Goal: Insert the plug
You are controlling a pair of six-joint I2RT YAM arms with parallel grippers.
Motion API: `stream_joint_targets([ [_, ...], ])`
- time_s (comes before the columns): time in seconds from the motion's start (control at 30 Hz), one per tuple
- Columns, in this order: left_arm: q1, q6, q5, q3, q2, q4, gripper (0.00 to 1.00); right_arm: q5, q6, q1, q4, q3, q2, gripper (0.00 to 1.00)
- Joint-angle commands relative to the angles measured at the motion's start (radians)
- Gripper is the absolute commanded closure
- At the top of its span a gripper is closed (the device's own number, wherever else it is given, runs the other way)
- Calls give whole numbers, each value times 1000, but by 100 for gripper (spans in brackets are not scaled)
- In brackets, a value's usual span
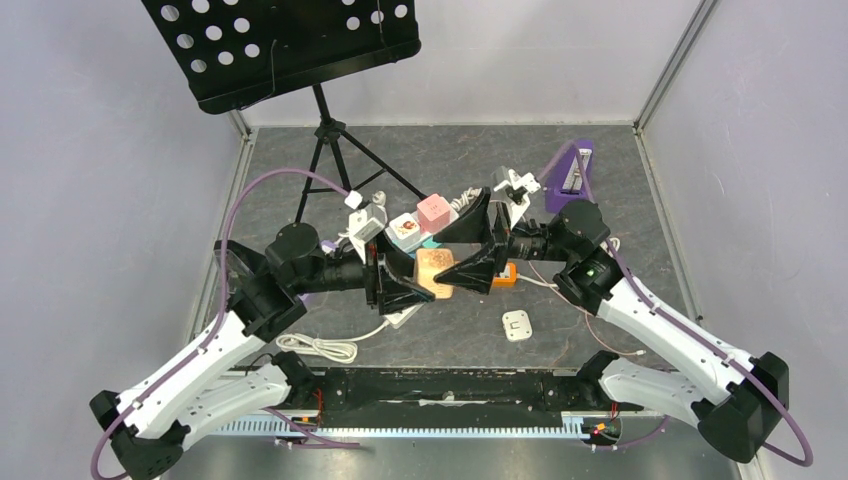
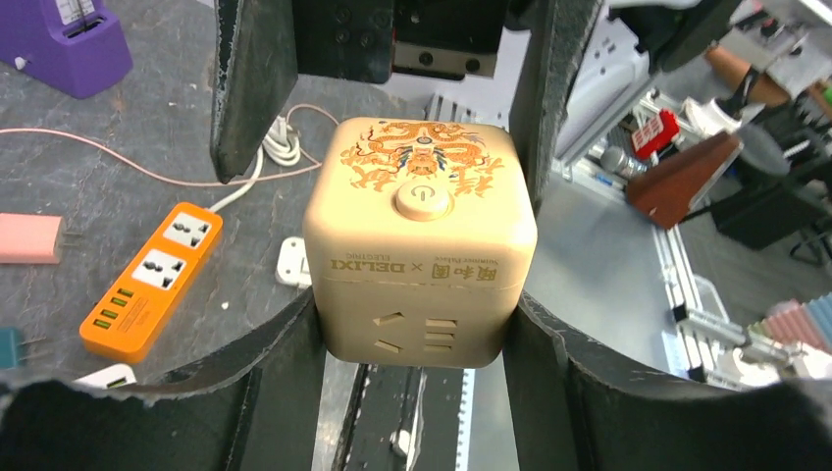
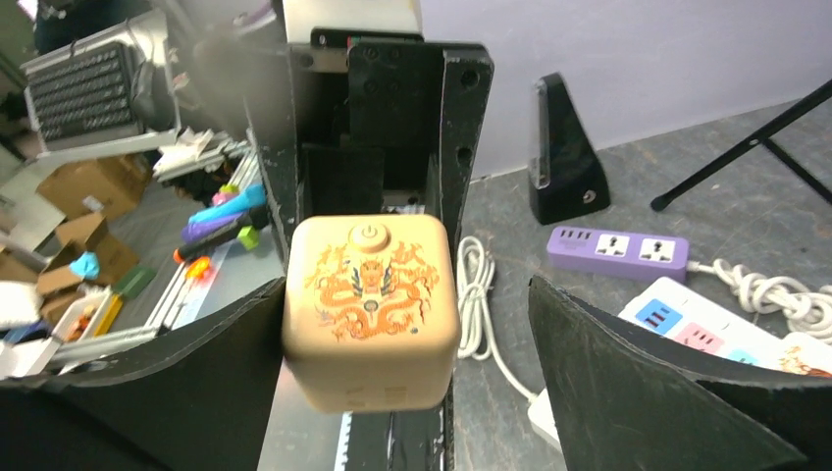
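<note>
A tan cube socket [image 1: 434, 272] with an orange dragon print and a round button is held up above the table. My left gripper [image 1: 425, 280] is shut on it, and in the left wrist view the fingers press both side walls of the cube [image 2: 422, 235]. My right gripper [image 1: 465, 248] faces it from the other side and stands open. In the right wrist view the cube [image 3: 371, 304] lies against one finger, with a wide gap to the other finger [image 3: 628, 373]. A small white plug [image 1: 517, 325] lies flat on the table in front.
An orange power strip [image 2: 147, 280] lies below the grippers. Pink [image 1: 433, 212] and white [image 1: 405, 230] cube sockets sit behind. A purple metronome [image 1: 572, 175], a music stand [image 1: 290, 45], a purple strip [image 3: 618, 250], a black metronome [image 3: 564, 152] and a coiled white cable [image 1: 320, 347] surround them.
</note>
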Motion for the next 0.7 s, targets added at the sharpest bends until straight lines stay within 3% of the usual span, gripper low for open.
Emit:
stream_joint_targets([
  [0.0,1,190,126,62,-61,-122,98,-129,-77,-2,-86,25,-17,12],
  [0.2,1,253,182,71,-78,-174,98,-139,-66,-2,-88,-11,-15,18],
  [0.4,1,238,160,73,-45,-162,98,-75,-67,21,-50,-30,-9,10],
  [0.67,1,220,117,79,-23,-155,98,11,-122,58,-151,10,43,11],
])
